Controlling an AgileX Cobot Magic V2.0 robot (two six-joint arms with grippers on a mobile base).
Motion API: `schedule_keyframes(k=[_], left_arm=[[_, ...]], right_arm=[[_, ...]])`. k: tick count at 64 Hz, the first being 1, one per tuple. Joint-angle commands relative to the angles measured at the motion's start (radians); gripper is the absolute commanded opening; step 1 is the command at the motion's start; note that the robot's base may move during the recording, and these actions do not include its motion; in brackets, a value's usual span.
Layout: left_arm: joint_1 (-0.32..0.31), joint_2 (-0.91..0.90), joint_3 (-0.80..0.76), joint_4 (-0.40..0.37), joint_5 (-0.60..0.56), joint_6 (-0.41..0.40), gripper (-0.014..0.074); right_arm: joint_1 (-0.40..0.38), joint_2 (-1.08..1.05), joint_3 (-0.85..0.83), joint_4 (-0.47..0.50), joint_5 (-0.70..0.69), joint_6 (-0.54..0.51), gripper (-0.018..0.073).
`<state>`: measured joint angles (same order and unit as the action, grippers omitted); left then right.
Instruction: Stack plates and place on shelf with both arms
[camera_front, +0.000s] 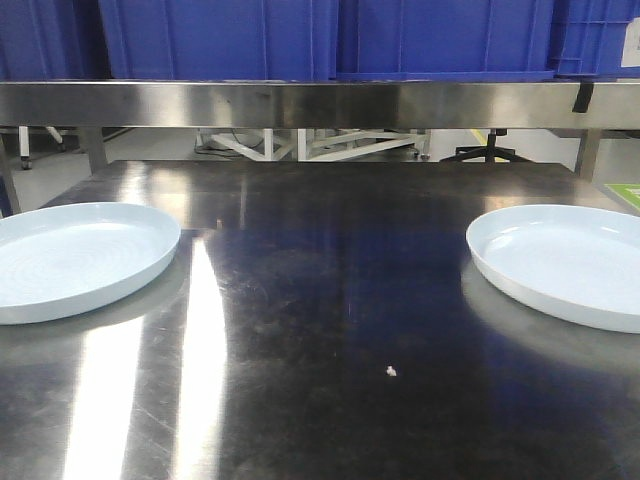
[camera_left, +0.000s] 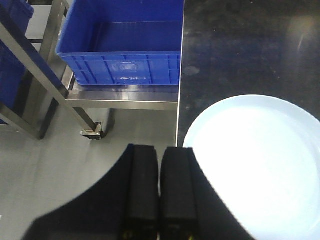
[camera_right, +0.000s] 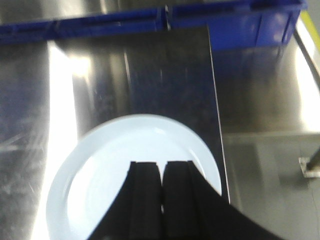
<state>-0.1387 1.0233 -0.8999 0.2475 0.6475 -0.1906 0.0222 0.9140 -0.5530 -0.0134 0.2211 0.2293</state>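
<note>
Two pale bluish-white plates lie flat on the steel table, far apart. The left plate (camera_front: 75, 255) sits at the table's left edge; the right plate (camera_front: 565, 262) sits at the right edge. Neither arm shows in the front view. In the left wrist view my left gripper (camera_left: 160, 149) is shut and empty, hovering over the table's left edge just beside the left plate (camera_left: 260, 165). In the right wrist view my right gripper (camera_right: 161, 163) is shut and empty, above the right plate (camera_right: 120, 155). The shelf (camera_front: 320, 103) runs across the back above the table.
Blue plastic crates (camera_front: 330, 35) stand on the steel shelf. Another blue crate (camera_left: 125, 45) rests on a low steel rack left of the table. A small white speck (camera_front: 389, 371) lies on the table. A steel surface (camera_right: 270, 110) lies right of the table.
</note>
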Motion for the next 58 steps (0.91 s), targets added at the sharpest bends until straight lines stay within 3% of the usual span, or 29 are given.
schedule_keyframes(k=[1,4,7,15,20,37,58], left_arm=[[-0.007,-0.010,-0.038,-0.027,-0.075,-0.004,0.0104],[-0.007,-0.010,-0.038,-0.039,-0.076,-0.004,0.0146],[-0.007,-0.010,-0.038,-0.041,-0.079,-0.004,0.0226],[-0.007,-0.007,-0.038,-0.041,-0.100,-0.004,0.0476],[-0.007,0.008,-0.038,-0.042,-0.121,-0.004,0.0575],[-0.007,0.196,-0.038,-0.086,-0.161,-0.004,0.0582],[-0.007,0.421,-0.100,-0.074,-0.170,-0.004,0.0582]], right_arm=[[-0.003,0.015,-0.036,0.004,-0.024,0.004,0.0286],[-0.003,0.030,-0.036,0.004,-0.024,0.004,0.0437],[-0.003,0.044,-0.036,0.004,-0.028,0.004,0.0522],[-0.003,0.073,-0.036,0.004,-0.030,0.004,0.0538],[-0.003,0.087,-0.036,0.004,-0.033,0.004,0.0538],[-0.003,0.103,-0.036,0.004,-0.057,0.004,0.0538],[-0.003,0.103,-0.036,0.004,-0.052,0.004,0.0538]])
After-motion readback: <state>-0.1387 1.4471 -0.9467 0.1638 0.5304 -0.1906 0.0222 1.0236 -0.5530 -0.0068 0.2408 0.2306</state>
